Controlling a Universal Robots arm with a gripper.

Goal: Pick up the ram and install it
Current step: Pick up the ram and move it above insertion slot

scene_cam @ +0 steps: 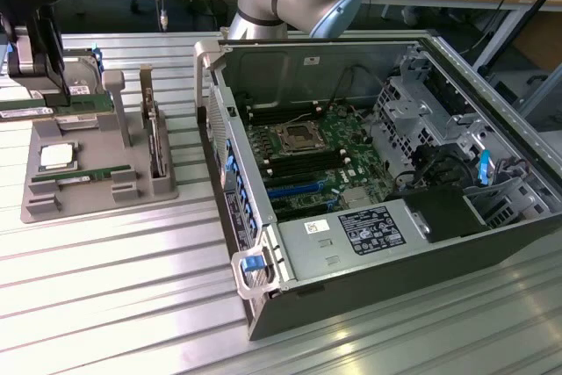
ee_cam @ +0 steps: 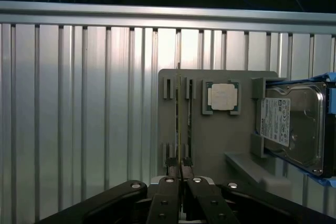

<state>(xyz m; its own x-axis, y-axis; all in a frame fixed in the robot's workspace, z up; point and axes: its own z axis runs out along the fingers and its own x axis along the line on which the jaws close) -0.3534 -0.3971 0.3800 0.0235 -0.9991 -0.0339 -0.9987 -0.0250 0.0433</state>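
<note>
My black gripper [scene_cam: 39, 92] hangs over the grey parts holder [scene_cam: 132, 186] at the exterior view's left. It is shut on the ram [scene_cam: 54, 108], a long green stick with a white label held level just above the holder. In the wrist view the ram [ee_cam: 179, 108] shows edge-on as a thin line running away from the fingertips [ee_cam: 171, 167], over the holder's narrow slot. The open computer case [scene_cam: 263, 305] lies at the exterior view's right, with its motherboard [scene_cam: 325, 142] and dark memory slots exposed.
The holder also carries a square silver processor [ee_cam: 222, 97], a silver hard drive [ee_cam: 294, 124] with blue rails, and an upright card [scene_cam: 156, 142]. A second green strip [scene_cam: 79, 176] lies low on the holder. The ribbed metal table [scene_cam: 114, 287] spreads around it.
</note>
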